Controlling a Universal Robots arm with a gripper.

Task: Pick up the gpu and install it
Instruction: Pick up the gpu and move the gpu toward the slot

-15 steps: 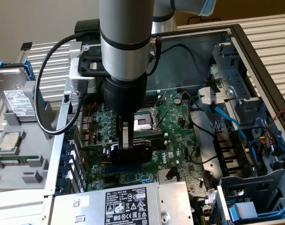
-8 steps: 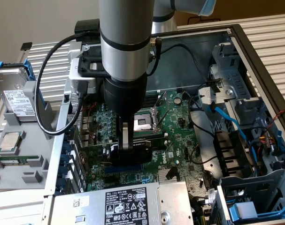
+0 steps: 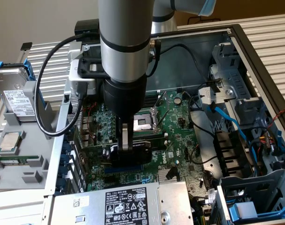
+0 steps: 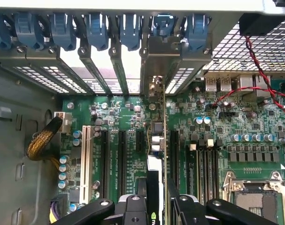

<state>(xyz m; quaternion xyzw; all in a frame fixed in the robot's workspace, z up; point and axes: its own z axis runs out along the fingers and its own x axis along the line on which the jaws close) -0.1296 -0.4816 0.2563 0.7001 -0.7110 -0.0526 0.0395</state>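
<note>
Fingers (image 4: 133, 208) clenched on the gpu (image 4: 154, 140), edge-on over the motherboard (image 4: 217, 136); a light, rigid, fragile card, probably best gripped by its top edge.

Matt green gpu (image 4: 157, 140) board, silver metal bracket (image 4: 161, 61), perforated metal case (image 4: 255, 47)

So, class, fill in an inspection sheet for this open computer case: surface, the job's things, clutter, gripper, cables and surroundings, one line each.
Surface: green motherboard inside the open case, empty CPU socket.
Job's things: the gpu stands on edge over the expansion slots, its silver bracket against the rear slot openings.
Clutter: nothing seen loose on the board.
Gripper: the gripper is closed on the gpu's edge.
Cables: blue data cable on the exterior view's right; red-black twisted wires; yellow bundle.
Surroundings: hard drive and CPU chip on a grey tray outside; power supply.
</note>
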